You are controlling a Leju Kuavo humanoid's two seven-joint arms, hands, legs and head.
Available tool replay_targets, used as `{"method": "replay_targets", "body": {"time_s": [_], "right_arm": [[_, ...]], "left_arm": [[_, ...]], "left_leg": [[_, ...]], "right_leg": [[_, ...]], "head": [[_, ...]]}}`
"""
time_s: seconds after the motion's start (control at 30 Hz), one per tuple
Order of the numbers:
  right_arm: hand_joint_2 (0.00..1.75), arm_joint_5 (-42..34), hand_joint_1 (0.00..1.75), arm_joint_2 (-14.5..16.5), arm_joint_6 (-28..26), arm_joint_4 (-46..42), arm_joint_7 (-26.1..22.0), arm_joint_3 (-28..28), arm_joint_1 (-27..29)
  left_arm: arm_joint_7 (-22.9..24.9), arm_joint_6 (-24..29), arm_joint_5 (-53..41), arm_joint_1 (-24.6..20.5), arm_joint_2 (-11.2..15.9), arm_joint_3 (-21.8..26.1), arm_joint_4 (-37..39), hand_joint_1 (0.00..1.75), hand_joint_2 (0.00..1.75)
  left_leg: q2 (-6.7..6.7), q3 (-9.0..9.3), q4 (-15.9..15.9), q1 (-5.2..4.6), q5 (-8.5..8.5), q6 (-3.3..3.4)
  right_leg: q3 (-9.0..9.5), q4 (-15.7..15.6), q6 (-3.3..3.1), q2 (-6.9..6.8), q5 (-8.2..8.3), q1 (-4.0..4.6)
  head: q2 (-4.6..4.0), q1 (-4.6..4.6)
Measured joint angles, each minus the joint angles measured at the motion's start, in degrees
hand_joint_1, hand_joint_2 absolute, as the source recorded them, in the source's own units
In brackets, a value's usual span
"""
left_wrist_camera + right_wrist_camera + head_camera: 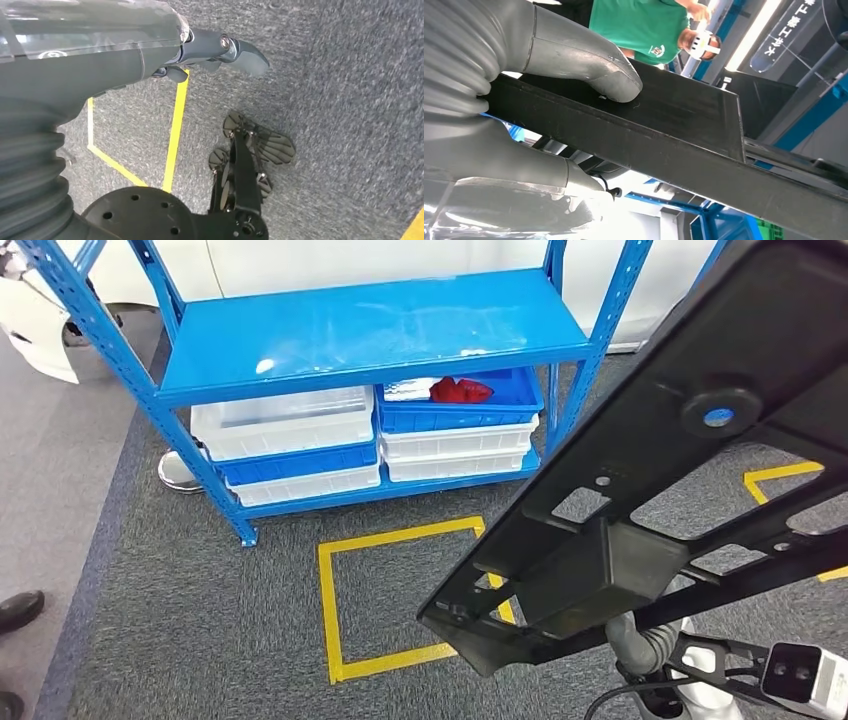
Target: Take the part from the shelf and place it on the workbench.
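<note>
The right robot hand [549, 100] squeezes the big black part [640, 490], holding it up high, away from the blue shelf [370, 330] (so it can be carried). The left robot hand [210, 52] hangs down, holding nothing.

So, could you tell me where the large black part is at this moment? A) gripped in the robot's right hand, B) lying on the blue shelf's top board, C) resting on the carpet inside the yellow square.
A: the right hand grips the black part, thumb pressed on its face, clear of the blue shelf.
</note>
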Motion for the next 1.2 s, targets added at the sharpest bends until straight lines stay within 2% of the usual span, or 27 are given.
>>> {"method": "replay_targets", "body": {"time_s": [0.07, 0.1, 0.13, 0.2, 0.23, 0.27, 0.3, 0.33, 0.4, 0.43, 0.47, 0.53, 0.57, 0.6, 0.63, 0.7, 0.73, 0.77, 0.8, 0.83, 0.87, 0.93, 0.97, 1.0, 1.07, 1.13, 1.2], "right_arm": [[1.75, 0.02, 1.75, 0.05, -0.34, 0.05, 0.0, -0.05, -0.18], [1.75, 0.03, 1.75, 0.11, -0.43, 0.1, 0.0, -0.1, -0.32], [1.75, 0.03, 1.75, 0.21, -0.46, 0.17, 0.0, -0.16, -0.43], [1.75, 0.03, 1.75, 0.46, -0.49, 0.4, 0.0, -0.27, -0.53], [1.75, 0.07, 1.75, 0.6, -0.55, 0.55, 0.0, -0.3, -0.52], [1.75, 0.16, 1.75, 0.7, -0.7, 0.7, 0.0, -0.31, -0.54], [1.75, 0.36, 1.75, 0.78, -0.93, 0.81, 0.0, -0.3, -0.62], [1.75, 0.63, 1.75, 0.82, -1.2, 0.87, 0.0, -0.3, -0.76], [1.75, 1.24, 1.75, 0.83, -1.57, 0.9, 0.0, -0.28, -1.25], [1.75, 1.56, 1.75, 0.83, -1.63, 0.87, 0.0, -0.28, -1.51], [1.75, 1.98, 1.75, 0.82, -1.7, 0.79, 0.0, -0.27, -1.71], [1.75, 3.4, 1.75, 0.82, -2.34, 0.25, 0.0, -0.26, -1.88], [1.75, 4.3, 1.75, 0.82, -2.92, -0.25, 0.0, -0.23, -1.89], [1.75, 5.17, 1.75, 0.82, -3.55, -0.87, 0.0, -0.17, -1.94], [1.75, 5.87, 1.75, 0.81, -4.06, -1.46, 0.0, -0.09, -2.0], [1.75, 6.76, 1.75, 0.81, -4.65, -2.22, 0.0, 0.08, -2.08], [1.75, 7.14, 1.75, 0.81, -4.94, -2.43, 0.0, 0.2, -2.03], [1.75, 7.63, 1.75, 0.81, -5.34, -2.65, 0.0, 0.37, -1.92], [1.75, 8.29, 1.75, 0.81, -6.01, -2.93, 0.0, 0.66, -1.8], [1.75, 9.09, 1.75, 0.81, -6.98, -3.3, 0.0, 1.13, -1.71], [1.75, 9.93, 1.75, 0.81, -8.14, -3.74, 0.0, 1.76, -1.65], [1.75, 11.38, 1.75, 0.81, -10.8, -4.62, 0.0, 3.45, -1.69], [1.75, 11.78, 1.75, 0.81, -12.0, -5.01, 0.0, 4.38, -1.73], [1.75, 11.96, 1.75, 0.81, -13.01, -5.33, 0.0, 5.27, -1.77], [1.75, 11.97, 1.75, 0.83, -14.35, -5.76, 0.0, 6.8, -1.86], [1.75, 11.96, 1.75, 0.83, -15.17, -5.98, 0.01, 8.08, -2.32], [1.75, 11.91, 1.75, 0.83, -15.89, -6.05, 0.02, 9.37, -3.08]], "left_arm": [[-0.09, 0.0, 0.0, -0.05, -0.03, 0.19, 0.0, 0.0, 1.75], [-0.12, -0.01, 0.0, -0.09, -0.05, 0.24, 0.0, 0.0, 1.75], [-0.12, -0.01, 0.0, -0.11, -0.07, 0.27, 0.0, 0.0, 1.75], [-0.13, -0.02, 0.0, -0.11, -0.09, 0.3, 0.0, 0.0, 1.75], [-0.13, -0.03, -0.01, -0.1, -0.1, 0.31, 0.0, 0.0, 1.75], [-0.15, -0.07, -0.02, -0.08, -0.12, 0.32, 0.0, 0.0, 1.75], [-0.17, -0.11, -0.03, -0.08, -0.17, 0.33, 0.0, 0.0, 1.75], [-0.21, -0.16, -0.07, -0.09, -0.25, 0.33, 0.0, 0.0, 1.75], [-0.31, -0.2, -0.14, -0.12, -0.37, 0.36, 0.0, 0.0, 1.75], [-0.37, -0.21, -0.17, -0.12, -0.39, 0.38, 0.0, 0.0, 1.75], [-0.46, -0.22, -0.2, -0.13, -0.38, 0.4, 0.0, 0.0, 1.75], [-0.7, -0.24, -0.35, -0.18, -0.38, 0.46, 0.0, 0.0, 1.75], [-0.81, -0.27, -0.44, -0.24, -0.38, 0.5, 0.0, 0.0, 1.75], [-0.89, -0.3, -0.55, -0.28, -0.38, 0.56, 0.0, 0.0, 1.75], [-0.93, -0.33, -0.61, -0.3, -0.38, 0.62, 0.0, 0.0, 1.75], [-0.99, -0.36, -0.68, -0.27, -0.33, 0.73, 0.0, 0.0, 1.75], [-1.01, -0.37, -0.68, -0.2, -0.31, 0.76, 0.0, 0.0, 1.75], [-1.06, -0.39, -0.72, -0.13, -0.3, 0.78, 0.0, 0.0, 1.75], [-1.17, -0.46, -0.83, -0.06, -0.31, 0.78, 0.0, 0.0, 1.75], [-1.32, -0.56, -0.97, -0.03, -0.31, 0.78, 0.0, 0.0, 1.75], [-1.52, -0.68, -1.14, -0.02, -0.31, 0.78, 0.0, 0.0, 1.75], [-1.99, -0.88, -1.36, 0.04, -0.3, 0.78, 0.0, 0.0, 1.75], [-2.32, -0.81, -1.5, 0.03, -0.3, 0.78, 0.0, 0.0, 1.75], [-2.69, -0.52, -1.65, -0.04, -0.3, 0.78, 0.0, 0.0, 1.75], [-3.64, 0.6, -2.06, -0.29, -0.35, 0.78, 0.0, 0.0, 1.75], [-4.61, 1.65, -2.31, -0.39, -0.46, 0.79, 0.0, 0.0, 1.75], [-5.49, 2.1, -2.66, -0.27, -0.58, 0.79, 0.0, 0.0, 1.75]], "left_leg": [[0.08, -0.1, -0.77, 0.27, 0.44, 0.7], [0.17, -0.17, -1.13, 0.41, 0.77, 1.07], [0.3, -0.27, -1.42, 0.51, 1.07, 1.39], [0.59, -0.75, -1.44, 0.35, 1.37, 1.73], [0.77, -0.99, -1.35, 0.29, 1.45, 1.78], [0.98, -1.19, -1.21, 0.25, 1.5, 1.78], [1.24, -1.35, -0.99, 0.25, 1.5, 1.72], [1.54, -1.46, -0.73, 0.26, 1.44, 1.63], [2.14, -1.61, -0.13, 0.12, 1.22, 1.23], [2.43, -1.69, 0.11, -0.01, 1.15, 0.94], [2.77, -1.76, 0.25, -0.12, 1.12, 0.65], [3.52, -1.83, 0.3, -0.13, 1.2, 0.05], [3.44, -1.94, 0.57, -0.01, 0.94, -0.31], [2.92, -2.34, 1.55, 0.1, 0.08, -0.68], [2.13, -3.25, 3.78, 0.19, -1.53, -1.02], [0.72, -6.31, 11.22, 0.34, -5.82, -1.4], [0.51, -7.8, 14.93, 0.38, -7.4, -1.46], [0.43, -8.56, 16.97, 0.42, -7.89, -1.45], [0.37, -8.26, 16.84, 0.46, -7.26, -1.38], [0.13, -6.84, 14.34, 0.51, -5.63, -1.23], [-0.62, -4.7, 10.26, 0.56, -3.52, -1.04], [-3.22, -1.08, 2.84, 0.68, -1.05, -0.64], [-4.12, -0.3, 1.01, 0.66, -0.75, -0.48], [-4.37, -0.12, 0.43, 0.59, -0.91, -0.31], [-3.18, -0.03, -0.12, 0.63, -0.45, 0.26], [-1.78, 0.04, -0.83, 0.79, 0.14, 0.99], [-0.31, -0.12, -1.06, 0.65, 0.38, 1.35]], "right_leg": [[-0.35, 0.39, 0.61, 0.05, -0.26, 0.01], [-0.99, 1.61, 0.86, 0.13, -1.17, -0.02], [-2.14, 4.02, 1.09, 0.23, -2.72, -0.09], [-5.79, 11.64, 1.48, 0.41, -6.45, -0.39], [-7.4, 14.99, 1.66, 0.44, -7.52, -0.56], [-8.19, 16.58, 1.82, 0.43, -7.51, -0.72], [-7.86, 15.86, 1.94, 0.36, -6.41, -0.87], [-6.38, 12.84, 2.01, 0.1, -4.42, -1.01], [-2.55, 4.94, 1.87, -1.51, -1.08, -0.97], [-1.42, 2.35, 1.61, -2.08, -0.29, -0.82], [-1.06, 1.2, 1.3, -2.38, -0.12, -0.63], [-1.41, 1.03, 0.57, -1.47, 0.17, -0.48], [-1.51, 0.89, 0.21, -1.08, 0.43, -0.55], [-1.61, 0.74, -0.15, -0.68, 0.69, -0.62], [-1.72, 0.6, -0.5, -0.32, 0.95, -0.69], [-2.13, 0.58, -0.87, 0.52, 1.27, -0.66], [-2.34, 0.6, -0.93, 1.05, 1.41, -0.61], [-2.5, 0.64, -0.91, 1.64, 1.53, -0.57], [-2.6, 0.7, -0.85, 2.26, 1.64, -0.55], [-2.64, 0.77, -0.77, 2.92, 1.7, -0.54], [-2.65, 0.87, -0.7, 3.52, 1.74, -0.56], [-2.93, 1.15, -0.28, 4.69, 1.84, -0.52], [-3.2, 1.24, 0.05, 5.25, 1.96, -0.6], [-3.48, 1.23, 0.46, 5.85, 2.16, -0.7], [-3.89, 1.16, 1.17, 6.59, 2.46, -0.9], [-5.1, 3.37, 1.57, 4.8, 0.85, -0.79], [-8.22, 10.13, 1.81, 2.19, -2.97, -0.82]], "head": [[0.0, 0.01], [0.0, 0.01], [0.0, 0.01], [0.01, 0.02], [0.01, 0.02], [0.01, 0.02], [0.01, 0.02], [0.0, 0.02], [0.0, 0.02], [0.0, 0.02], [0.0, 0.01], [0.0, 0.01], [0.0, 0.01], [0.0, 0.01], [0.0, 0.01], [0.0, 0.01], [0.0, 0.01], [0.0, 0.0], [0.0, 0.0], [0.0, 0.0], [0.0, 0.0], [0.01, 0.0], [0.01, 0.01], [0.01, 0.01], [0.0, 0.01], [0.0, 0.02], [0.01, 0.02]]}}
